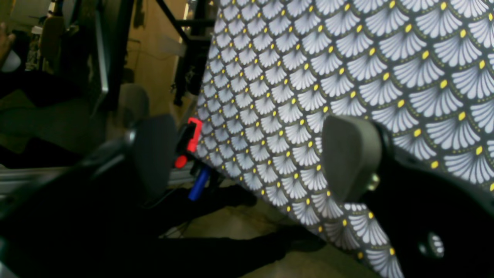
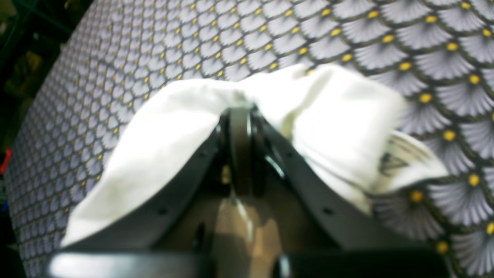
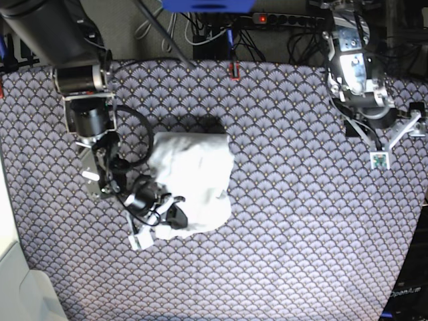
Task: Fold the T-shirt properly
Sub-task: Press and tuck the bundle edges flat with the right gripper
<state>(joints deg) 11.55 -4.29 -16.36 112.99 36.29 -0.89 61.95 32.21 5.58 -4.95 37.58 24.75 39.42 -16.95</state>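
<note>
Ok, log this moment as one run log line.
stage: folding underway | T-shirt: bunched on patterned table | right gripper: shut on T-shirt edge | left gripper: open, empty, off to the side

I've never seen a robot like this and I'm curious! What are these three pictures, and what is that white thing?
It is a robot with two arms. One picture looks down from above on a table with a patterned tablecloth. The other two come from little cameras on the robot's wrists.

The white thing is a T-shirt, already bunched into a rough, small bundle. The robot is supposed to fold it.

The right gripper, which works like a hand, is pinched shut on the T-shirt's edge. The left gripper is wide open and holds nothing. It waits off to the side, over the tablecloth near the table's edge, away from the T-shirt.
</note>
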